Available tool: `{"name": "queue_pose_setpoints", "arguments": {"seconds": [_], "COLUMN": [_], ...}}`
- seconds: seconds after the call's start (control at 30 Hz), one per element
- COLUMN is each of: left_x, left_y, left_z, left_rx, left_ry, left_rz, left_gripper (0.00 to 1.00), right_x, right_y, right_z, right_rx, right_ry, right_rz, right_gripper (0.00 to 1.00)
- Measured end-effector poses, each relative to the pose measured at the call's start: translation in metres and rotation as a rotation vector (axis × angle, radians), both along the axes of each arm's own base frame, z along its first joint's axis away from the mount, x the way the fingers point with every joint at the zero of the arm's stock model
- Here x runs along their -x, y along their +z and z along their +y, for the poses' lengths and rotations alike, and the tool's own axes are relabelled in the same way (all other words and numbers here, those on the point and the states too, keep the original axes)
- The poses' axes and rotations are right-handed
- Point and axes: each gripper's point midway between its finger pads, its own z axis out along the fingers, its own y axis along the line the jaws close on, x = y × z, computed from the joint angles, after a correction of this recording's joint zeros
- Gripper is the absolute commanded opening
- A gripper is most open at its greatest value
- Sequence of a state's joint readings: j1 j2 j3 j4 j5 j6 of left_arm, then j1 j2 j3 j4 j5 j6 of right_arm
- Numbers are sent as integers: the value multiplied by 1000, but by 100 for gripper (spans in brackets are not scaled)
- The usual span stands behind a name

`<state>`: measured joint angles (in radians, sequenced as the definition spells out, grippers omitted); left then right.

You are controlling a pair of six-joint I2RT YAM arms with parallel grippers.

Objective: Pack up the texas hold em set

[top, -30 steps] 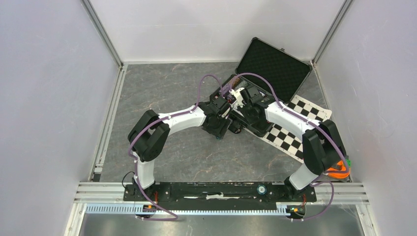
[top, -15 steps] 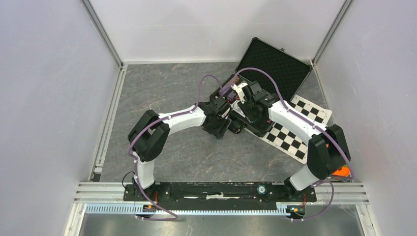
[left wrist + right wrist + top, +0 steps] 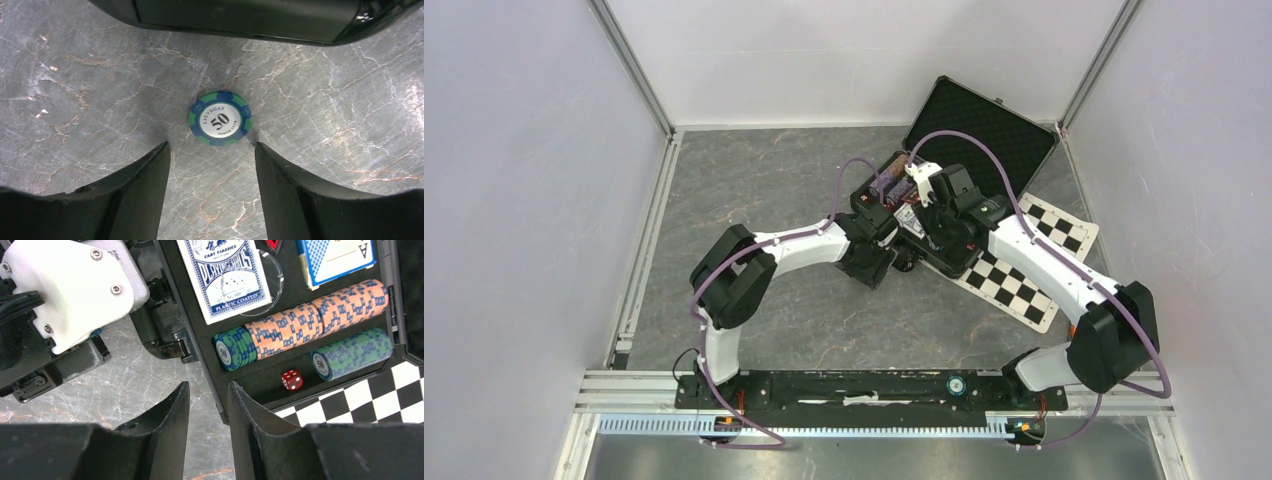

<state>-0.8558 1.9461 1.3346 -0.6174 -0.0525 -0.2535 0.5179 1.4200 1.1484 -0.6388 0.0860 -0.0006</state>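
Since a second back the right arm [image 3: 1034, 255] has swung its elbow out to the near-right corner and lifted the right gripper [image 3: 209, 390] higher above the case [image 3: 984, 125]. The left arm [image 3: 794, 245] has barely shifted.

Left gripper [image 3: 211, 150] points straight down, fingers wide apart, holding nothing. A teal chip [image 3: 220, 118] reading "LAS VEGAS 50 POKER CLUB" lies flat on the table [image 3: 75, 75] just ahead of the fingertips, untouched.

Right fingers stand close together with a narrow gap, empty, above the tray's near edge.

In the tray:
- blue deck [image 3: 225, 275] marked "PLASTIC COATED"
- teal row [image 3: 235, 349] marked "50"
- orange-blue chips [image 3: 320, 315]
- red die [image 3: 292, 380]

Checkered mat [image 3: 380, 400] sits just beside.
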Motion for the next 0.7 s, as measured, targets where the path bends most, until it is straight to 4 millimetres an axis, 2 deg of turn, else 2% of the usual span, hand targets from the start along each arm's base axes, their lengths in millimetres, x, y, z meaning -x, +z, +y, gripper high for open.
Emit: {"name": "queue_pose_setpoints", "arguments": {"seconds": [0.3,0.5,0.7], "left_x": [0,-3,-6], "left_y": [-1,0,0], "left_z": [-3,-13,-18], "left_rx": [-33,-45,-44], "left_ry": [-17,-49,-61], "left_rz": [-39,-71,-75], "left_gripper": [69,67,64], "right_x": [9,12,9], "right_y": [-3,25,43], "right_z": [-3,-13,-40], "right_rx": [-40,-97,-129], "right_ry": [-45,-119,-238], "right_rz": [1,-107,-194], "right_gripper": [41,43,43]}}
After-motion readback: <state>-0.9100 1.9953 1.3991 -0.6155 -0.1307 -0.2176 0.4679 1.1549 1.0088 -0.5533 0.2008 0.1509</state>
